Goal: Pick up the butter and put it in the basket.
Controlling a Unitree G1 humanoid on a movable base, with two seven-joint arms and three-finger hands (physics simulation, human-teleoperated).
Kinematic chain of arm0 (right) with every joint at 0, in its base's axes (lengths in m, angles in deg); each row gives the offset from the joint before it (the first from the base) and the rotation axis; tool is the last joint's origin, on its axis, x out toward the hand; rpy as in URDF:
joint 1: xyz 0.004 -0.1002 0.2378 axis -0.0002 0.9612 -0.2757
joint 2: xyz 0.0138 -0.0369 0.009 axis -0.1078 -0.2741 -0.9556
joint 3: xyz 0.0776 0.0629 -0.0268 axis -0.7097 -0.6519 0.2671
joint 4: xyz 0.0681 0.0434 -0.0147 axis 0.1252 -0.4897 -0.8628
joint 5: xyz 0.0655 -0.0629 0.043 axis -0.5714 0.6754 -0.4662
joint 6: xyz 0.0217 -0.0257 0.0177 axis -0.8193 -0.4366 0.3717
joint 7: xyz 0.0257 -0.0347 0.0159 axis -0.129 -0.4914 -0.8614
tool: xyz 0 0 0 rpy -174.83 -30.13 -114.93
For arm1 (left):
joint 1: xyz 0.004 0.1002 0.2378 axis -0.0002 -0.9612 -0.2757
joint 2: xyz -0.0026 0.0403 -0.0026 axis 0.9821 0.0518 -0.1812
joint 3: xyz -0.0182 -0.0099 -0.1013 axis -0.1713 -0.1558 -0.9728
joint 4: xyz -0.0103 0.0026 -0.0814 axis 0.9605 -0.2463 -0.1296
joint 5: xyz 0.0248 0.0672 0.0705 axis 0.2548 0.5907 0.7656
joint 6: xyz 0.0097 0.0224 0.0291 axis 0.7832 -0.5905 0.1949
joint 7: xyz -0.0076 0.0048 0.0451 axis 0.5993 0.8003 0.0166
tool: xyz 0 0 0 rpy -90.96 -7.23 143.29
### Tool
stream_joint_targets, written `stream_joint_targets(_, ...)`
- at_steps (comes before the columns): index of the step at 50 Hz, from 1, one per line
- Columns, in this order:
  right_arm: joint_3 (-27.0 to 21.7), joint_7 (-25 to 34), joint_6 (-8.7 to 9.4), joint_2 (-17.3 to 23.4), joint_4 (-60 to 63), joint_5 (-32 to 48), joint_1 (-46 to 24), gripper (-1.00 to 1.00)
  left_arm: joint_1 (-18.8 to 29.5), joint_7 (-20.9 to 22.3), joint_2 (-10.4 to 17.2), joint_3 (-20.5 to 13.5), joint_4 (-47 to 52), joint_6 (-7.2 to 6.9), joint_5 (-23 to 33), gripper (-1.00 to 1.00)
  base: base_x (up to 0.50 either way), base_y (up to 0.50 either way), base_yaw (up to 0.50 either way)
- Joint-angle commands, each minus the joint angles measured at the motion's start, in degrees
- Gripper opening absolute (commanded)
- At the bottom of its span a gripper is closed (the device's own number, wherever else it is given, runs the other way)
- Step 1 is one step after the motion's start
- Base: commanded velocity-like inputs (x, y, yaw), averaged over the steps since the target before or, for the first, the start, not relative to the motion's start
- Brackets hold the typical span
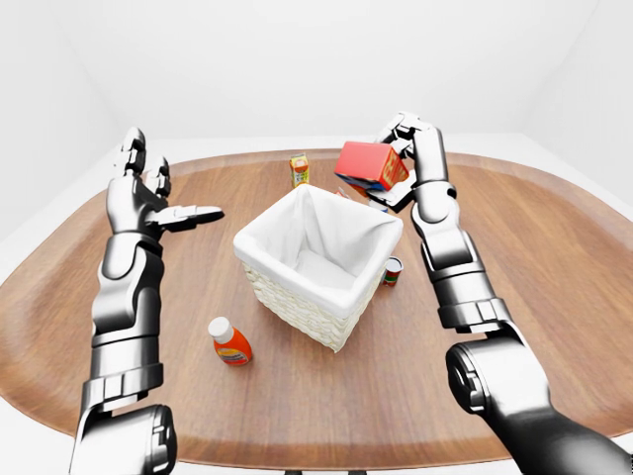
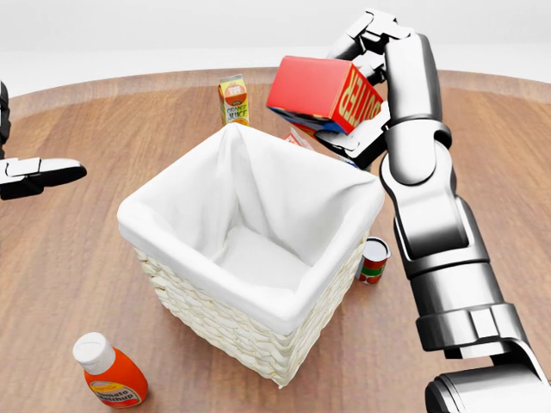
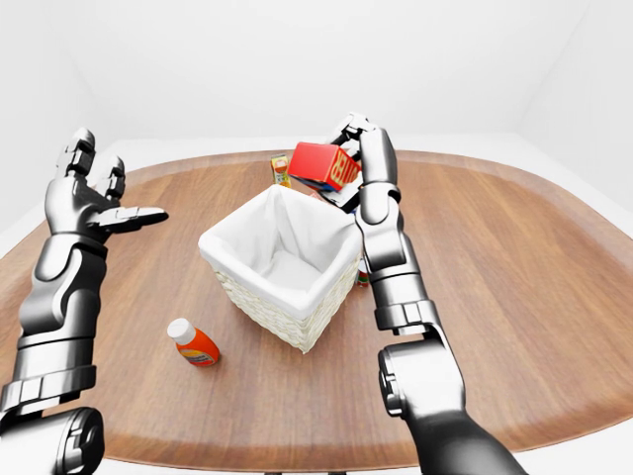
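Both arms are glossy gunmetal, built of rounded cylindrical segments with bright reflections along their curves. Dark seams and ring-like collars divide the segments at elbow and wrist, and the forearm ends in a blockier band with small rectangular panels. The shoulders nearest the cameras are bulbous and darker. The right hand (image 2: 366,60) has angular, boxy black-and-silver knuckles. The left hand (image 1: 158,198) has short jointed fingers, silver on top with darker undersides and pale flat pads.
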Motion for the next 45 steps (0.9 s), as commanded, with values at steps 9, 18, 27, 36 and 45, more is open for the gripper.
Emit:
stream_joint_targets(9,1.51,-1.14,0.0,-4.54,-2.08,-3.26,-3.22,-1.0,-3.75,-2.1,0.57,-1.96,5.43,0.0,-1.26,1.0,0.0,0.0,0.0)
stream_joint_targets(18,1.83,-3.21,0.0,-6.11,-9.61,-5.05,-5.16,-1.0,-5.5,-2.74,0.85,-2.87,7.2,0.0,-1.84,1.0,0.0,0.0,0.0)
stream_joint_targets(27,2.2,-3.56,0.0,-7.38,-13.67,-6.69,-6.51,-1.0,-6.79,-3.06,1.07,-3.71,7.39,0.0,-1.98,1.0,0.0,0.0,0.0)
stream_joint_targets(36,3.13,-3.67,0.0,-9.08,-15.16,-6.68,-6.56,-1.0,-8.27,-3.64,1.18,-4.48,8.58,0.0,-2.23,1.0,0.0,0.0,0.0)
stream_joint_targets(45,3.93,-3.77,0.0,-10.94,-16.74,-5.83,-6.06,-1.0,-8.81,-3.78,1.35,-4.87,8.76,0.0,-2.46,1.0,0.0,0.0,0.0)
